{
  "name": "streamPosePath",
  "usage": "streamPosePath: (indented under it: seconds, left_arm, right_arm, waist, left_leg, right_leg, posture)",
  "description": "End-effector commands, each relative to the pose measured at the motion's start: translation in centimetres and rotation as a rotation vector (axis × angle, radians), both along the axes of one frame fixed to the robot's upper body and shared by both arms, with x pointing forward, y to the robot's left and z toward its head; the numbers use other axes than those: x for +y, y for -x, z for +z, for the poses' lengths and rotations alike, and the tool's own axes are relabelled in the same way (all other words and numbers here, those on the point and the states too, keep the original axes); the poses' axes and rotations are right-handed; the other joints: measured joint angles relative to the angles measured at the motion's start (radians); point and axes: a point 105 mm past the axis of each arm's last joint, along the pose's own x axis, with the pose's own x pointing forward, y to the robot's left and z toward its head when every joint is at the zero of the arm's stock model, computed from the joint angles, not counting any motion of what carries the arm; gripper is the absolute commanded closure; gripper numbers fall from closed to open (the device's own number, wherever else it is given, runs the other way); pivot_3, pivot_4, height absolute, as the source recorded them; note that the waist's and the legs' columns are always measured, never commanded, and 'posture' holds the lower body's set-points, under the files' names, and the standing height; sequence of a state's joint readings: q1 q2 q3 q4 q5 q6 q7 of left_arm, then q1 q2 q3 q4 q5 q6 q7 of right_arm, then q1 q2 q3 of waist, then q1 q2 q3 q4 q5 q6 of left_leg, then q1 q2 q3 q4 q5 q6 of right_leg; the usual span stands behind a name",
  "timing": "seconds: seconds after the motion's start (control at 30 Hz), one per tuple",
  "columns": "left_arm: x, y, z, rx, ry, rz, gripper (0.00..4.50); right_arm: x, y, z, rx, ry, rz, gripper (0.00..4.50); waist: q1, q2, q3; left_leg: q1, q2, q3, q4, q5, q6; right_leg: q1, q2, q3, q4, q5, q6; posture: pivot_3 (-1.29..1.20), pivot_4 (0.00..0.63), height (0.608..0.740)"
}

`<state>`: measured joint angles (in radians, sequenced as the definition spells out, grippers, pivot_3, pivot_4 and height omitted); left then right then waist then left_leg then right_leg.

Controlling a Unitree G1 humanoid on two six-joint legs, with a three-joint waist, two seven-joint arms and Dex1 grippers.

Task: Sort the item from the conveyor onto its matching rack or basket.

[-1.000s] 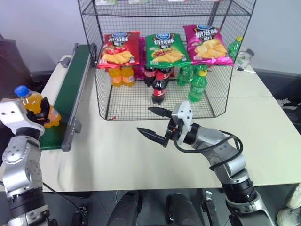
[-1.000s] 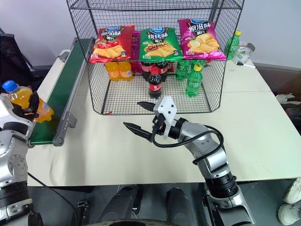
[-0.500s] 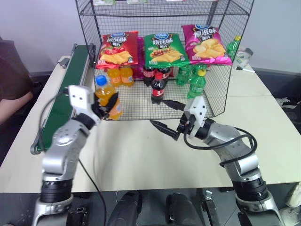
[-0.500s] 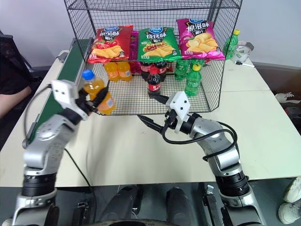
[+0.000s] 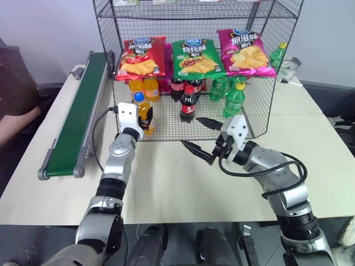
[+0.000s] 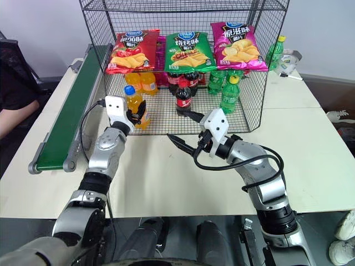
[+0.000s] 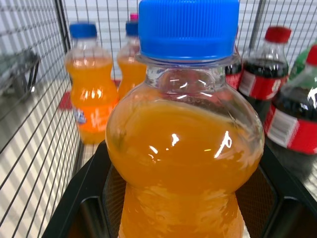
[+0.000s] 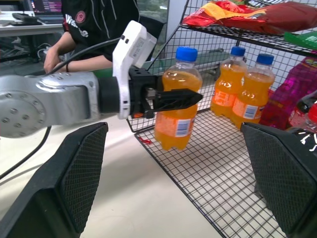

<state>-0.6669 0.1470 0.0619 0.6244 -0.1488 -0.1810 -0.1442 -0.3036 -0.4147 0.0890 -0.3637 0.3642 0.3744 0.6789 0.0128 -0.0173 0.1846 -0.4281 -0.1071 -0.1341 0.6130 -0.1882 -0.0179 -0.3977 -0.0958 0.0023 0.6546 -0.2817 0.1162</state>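
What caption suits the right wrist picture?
Left gripper carries the orange soda bottle over the wire rack floor.

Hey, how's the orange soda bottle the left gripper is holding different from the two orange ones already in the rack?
The held orange soda bottle is clamped in the left gripper and hangs clear above the rack floor; the two stored orange bottles stand on it. The held one is at the rack's open front edge; the stored pair sit side by side further in, under the red chip bag. All three are upright with blue caps and the same orange drink.
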Motion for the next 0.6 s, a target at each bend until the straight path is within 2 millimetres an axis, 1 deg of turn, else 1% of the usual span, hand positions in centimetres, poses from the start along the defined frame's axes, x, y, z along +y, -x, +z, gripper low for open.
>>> streamPosePath:
  seconds: [0.03,0.27,0.4,0.47,0.5,0.53,0.6]
  left_arm:
    - [0.7,-0.7,2.4,-0.120,-0.001,0.060,2.06]
    - [1.1,-1.7,1.3,-0.096,0.047,0.101,2.06]
    - [0.8,-1.9,0.8,-0.069,0.074,0.061,2.06]
    - [0.9,-2.0,0.7,-0.060,0.085,0.056,1.03]
    - [0.9,-2.0,0.7,-0.061,0.084,0.057,0.73]
    - [0.9,-2.1,0.7,-0.062,0.083,0.056,0.06]
    - [1.0,-2.0,0.8,-0.071,0.076,0.054,0.06]
  right_arm:
    - [-0.1,0.5,1.5,-0.074,-0.005,-0.002,0.00]
    - [-0.2,0.4,1.6,-0.086,-0.011,-0.012,0.00]
    - [-0.1,0.4,1.7,-0.088,-0.009,-0.009,0.00]
    - [-0.1,0.4,1.7,-0.087,-0.005,-0.008,0.00]
    - [-0.2,0.4,1.6,-0.086,-0.004,-0.007,0.00]
    - [-0.2,0.4,1.6,-0.085,-0.003,-0.007,0.00]
    - [-0.3,0.5,1.6,-0.080,0.001,-0.006,0.00]
  waist:
    - [-0.002,0.000,0.000]
    - [-0.003,0.000,0.000]
    - [-0.001,0.000,0.000]
    - [-0.002,0.000,0.000]
    - [-0.003,0.000,0.000]
    - [-0.003,0.000,0.000]
    - [-0.003,0.000,0.000]
  left_leg:
    - [0.000,0.000,0.000,0.000,0.000,0.000]
    - [0.000,0.000,0.000,0.000,0.000,0.000]
    - [0.000,0.000,0.000,0.000,0.000,0.000]
    - [0.000,0.000,0.000,0.000,0.000,0.000]
    - [0.000,0.000,0.000,0.000,0.000,0.000]
    - [0.000,0.000,0.000,0.000,0.000,0.000]
    - [0.000,0.000,0.000,0.000,0.000,0.000]
  right_leg:
    - [0.000,0.000,0.000,0.000,0.000,0.000]
    - [0.000,0.001,0.000,0.000,0.000,0.000]
    - [0.000,0.001,0.000,0.000,0.000,0.000]
    - [0.000,0.001,-0.001,0.000,0.000,0.000]
    - [0.000,0.001,-0.001,0.000,0.000,0.000]
    - [0.000,0.001,-0.001,0.000,0.000,0.000]
    - [0.000,0.001,-0.001,0.001,0.000,0.000]
  posture:
    - [0.00,0.150,0.740]
    - [0.00,0.150,0.740]
    - [0.00,0.150,0.740]
    - [0.00,0.150,0.740]
    - [0.00,0.150,0.740]
    - [0.00,0.150,0.740]
    - [0.00,0.150,0.740]
